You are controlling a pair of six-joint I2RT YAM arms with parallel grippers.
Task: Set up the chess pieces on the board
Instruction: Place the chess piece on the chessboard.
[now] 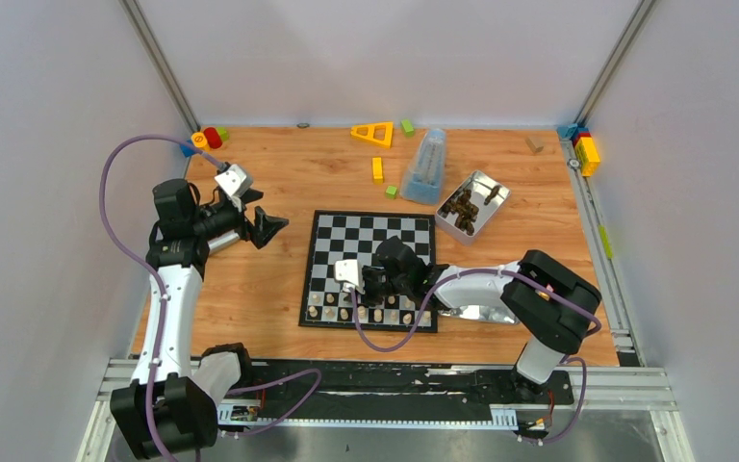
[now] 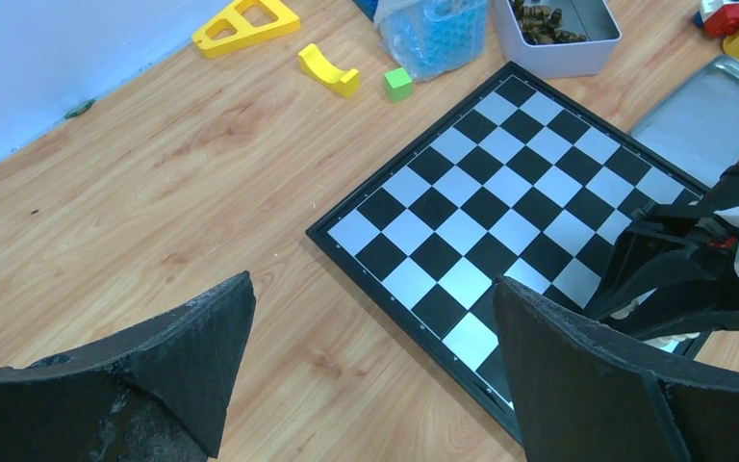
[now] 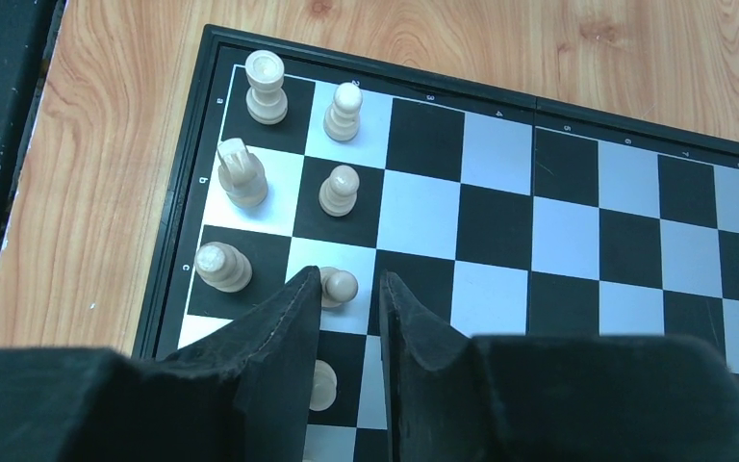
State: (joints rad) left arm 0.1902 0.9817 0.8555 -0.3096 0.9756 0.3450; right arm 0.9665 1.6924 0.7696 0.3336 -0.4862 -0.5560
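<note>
Pieces [image 3: 339, 191] stand in two rows along the near edge of the board [image 3: 577, 231], from its near left corner nearly to the right one. The board lies in the middle of the table.

Our right gripper [image 3: 348, 289] hangs low over these rows. Its fingers are only a little apart, and one pawn [image 3: 339, 286] stands on a white square right at their tips. We think the pawn is loose, but the view there is tight. Our left gripper [image 2: 373, 289] is wide open and holds nothing, above the table off the board's left edge.

We judge the pieces to be very light, hard and smooth. They will slip from a weak pinch and fall over at a small bump. We would take each one from above, at the thin neck under its head, and keep clear of the pieces next to it.
</note>
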